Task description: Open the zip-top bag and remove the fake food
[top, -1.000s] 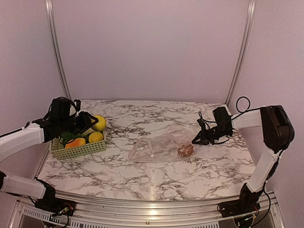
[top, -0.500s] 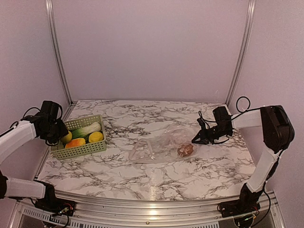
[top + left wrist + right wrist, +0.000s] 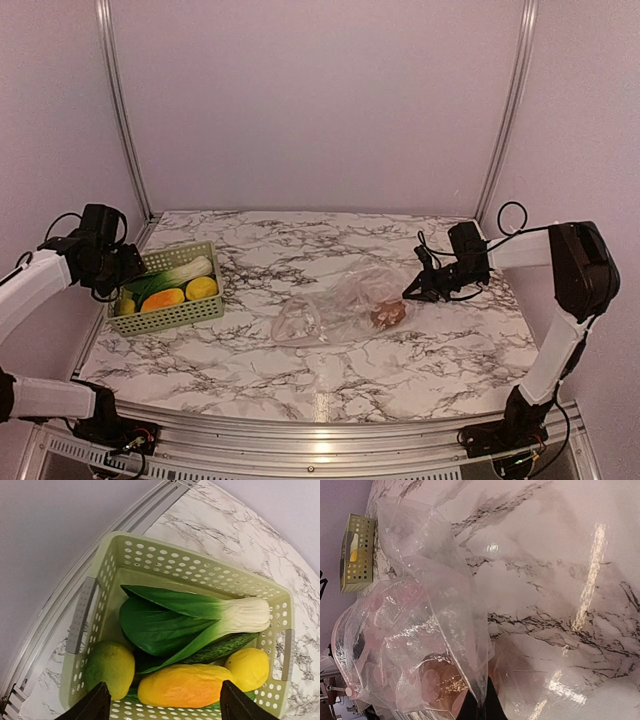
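The left gripper (image 3: 162, 711) hangs over the basket (image 3: 200, 570), jaws apart. Right of the basket, the right gripper (image 3: 479, 707) clamps the zip-top bag (image 3: 420, 630).

Bare tabletop (image 3: 250, 290) between basket (image 3: 165, 318) and bag (image 3: 335, 305)

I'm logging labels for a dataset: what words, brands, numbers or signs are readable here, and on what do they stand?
None can be read. The green basket, the zip-top bag, the fake food and the marble table show no print in any view.
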`<state>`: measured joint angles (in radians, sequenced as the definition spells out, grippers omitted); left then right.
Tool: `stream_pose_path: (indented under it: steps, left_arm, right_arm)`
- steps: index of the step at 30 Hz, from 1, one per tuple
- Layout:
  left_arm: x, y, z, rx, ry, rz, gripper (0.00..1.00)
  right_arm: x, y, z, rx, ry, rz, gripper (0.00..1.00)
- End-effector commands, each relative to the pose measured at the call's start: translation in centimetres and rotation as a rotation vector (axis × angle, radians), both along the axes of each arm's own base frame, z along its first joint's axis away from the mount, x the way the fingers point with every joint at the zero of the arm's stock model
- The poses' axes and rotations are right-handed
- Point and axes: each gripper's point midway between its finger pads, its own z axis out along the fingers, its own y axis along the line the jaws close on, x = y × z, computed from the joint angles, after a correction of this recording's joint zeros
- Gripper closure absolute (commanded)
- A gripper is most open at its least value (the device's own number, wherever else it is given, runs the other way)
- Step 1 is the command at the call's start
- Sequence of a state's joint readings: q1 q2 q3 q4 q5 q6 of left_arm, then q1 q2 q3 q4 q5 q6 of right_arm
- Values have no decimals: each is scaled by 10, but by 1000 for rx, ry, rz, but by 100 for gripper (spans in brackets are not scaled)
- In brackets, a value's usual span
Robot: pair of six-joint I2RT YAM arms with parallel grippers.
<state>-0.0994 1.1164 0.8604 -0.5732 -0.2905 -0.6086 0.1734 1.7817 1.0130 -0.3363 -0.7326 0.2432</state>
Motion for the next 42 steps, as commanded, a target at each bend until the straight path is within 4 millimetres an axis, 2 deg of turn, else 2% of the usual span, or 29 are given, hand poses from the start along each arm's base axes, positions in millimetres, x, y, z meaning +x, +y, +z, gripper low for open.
stream_pose_path:
  steps: [1,5,6,7,9,11,15,20,24,26,30,32,38,42]
  left_arm:
    - [27,-84,23,-255,-172,-350,28]
    - [11,-156,8,-403,-150,-595,37]
    - [5,-173,7,-445,-154,-647,39]
    - [-3,-190,7,-495,-160,-697,43]
    - [-15,-215,4,-571,-172,-753,47]
    - [-23,-238,0,-608,-176,-801,51]
    - [-33,-279,-16,-663,-147,-860,54]
    - [-33,-334,-32,-717,-114,-925,55]
    - [-31,-379,-42,-756,-86,-985,55]
    - [-27,-397,-46,-766,-80,-1002,55]
    - [-22,-429,-51,-838,-86,-1025,55]
    - [-21,-443,-62,-844,-59,-1039,55]
    - [-10,-472,-80,-910,-52,-1023,55]
    - [-4,-489,-81,-975,-65,-1024,50]
  right_arm:
    - [7,0,10,19,-15,-6,100]
    - [5,1,12,30,-15,2,100]
    - [4,1,12,31,-14,2,97]
    - [4,1,13,31,-13,2,89]
    - [1,1,16,32,-11,5,76]
    - [-3,-1,17,24,-5,3,67]
    - [-15,-5,17,9,15,-12,57]
    - [-25,-18,15,-59,30,-52,50]
    - [-32,-31,2,-125,56,-77,50]
    - [-36,-30,-4,-111,69,-70,50]
    - [-38,-22,-16,-53,90,-62,58]
    - [-35,-17,-18,-29,86,-55,63]
    - [-31,2,-27,-6,85,10,68]
    - [-34,14,-37,-22,92,57,72]
